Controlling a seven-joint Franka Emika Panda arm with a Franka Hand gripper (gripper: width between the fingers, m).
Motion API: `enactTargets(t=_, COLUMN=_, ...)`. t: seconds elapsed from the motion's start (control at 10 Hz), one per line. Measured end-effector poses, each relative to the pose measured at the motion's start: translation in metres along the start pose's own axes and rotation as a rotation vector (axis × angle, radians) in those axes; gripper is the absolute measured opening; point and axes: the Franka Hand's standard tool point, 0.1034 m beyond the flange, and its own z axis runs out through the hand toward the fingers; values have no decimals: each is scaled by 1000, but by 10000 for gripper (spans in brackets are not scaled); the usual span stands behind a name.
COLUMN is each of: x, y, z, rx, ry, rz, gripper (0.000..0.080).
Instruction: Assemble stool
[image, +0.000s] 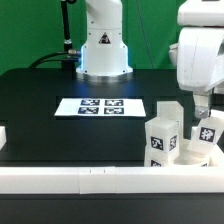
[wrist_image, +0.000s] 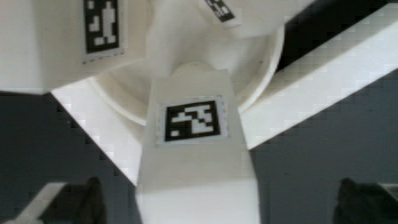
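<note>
The white round seat (image: 189, 156) lies at the exterior view's right, against the front rail. Three white tagged legs stand up out of it, two on the left (image: 165, 133) and one on the right (image: 207, 132). My gripper (image: 201, 104) hangs just above the right leg. In the wrist view that leg (wrist_image: 192, 120) runs down between my dark fingers (wrist_image: 71, 203), with a gap on each side, so the gripper (wrist_image: 217, 208) is open around it. The seat's rim (wrist_image: 103, 98) and the other two legs show beyond it.
The marker board (image: 100, 105) lies flat in the middle of the black table. A long white border rail (image: 90, 180) runs along the front, and another rail piece (image: 3, 140) sits at the left edge. The robot's base (image: 103, 50) stands at the back.
</note>
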Motion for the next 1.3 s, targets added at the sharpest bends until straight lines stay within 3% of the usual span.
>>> enactTargets(t=0.3, x=1, y=-2, z=2, rx=1, ry=-13, rz=31, gripper=649)
enactTargets(t=0.6, x=11, y=-9, z=22, rx=-25, ry=-7, rz=38, gripper=649)
enactTargets(t=0.9, x=9, y=-9, z=25, rx=-30, ry=1, rz=68, gripper=622)
enactTargets(t=1.0, x=9, y=-9, z=25, rx=-29, ry=3, rz=117, gripper=437)
enactTargets(t=1.1, x=9, y=-9, z=25, rx=-29, ry=4, rz=192, gripper=437)
enactTargets(t=1.2, x=9, y=-9, z=24, rx=-28, ry=6, rz=257, gripper=340)
enactTargets(t=1.3, x=8, y=-8, z=24, rx=-29, ry=6, rz=334, gripper=340)
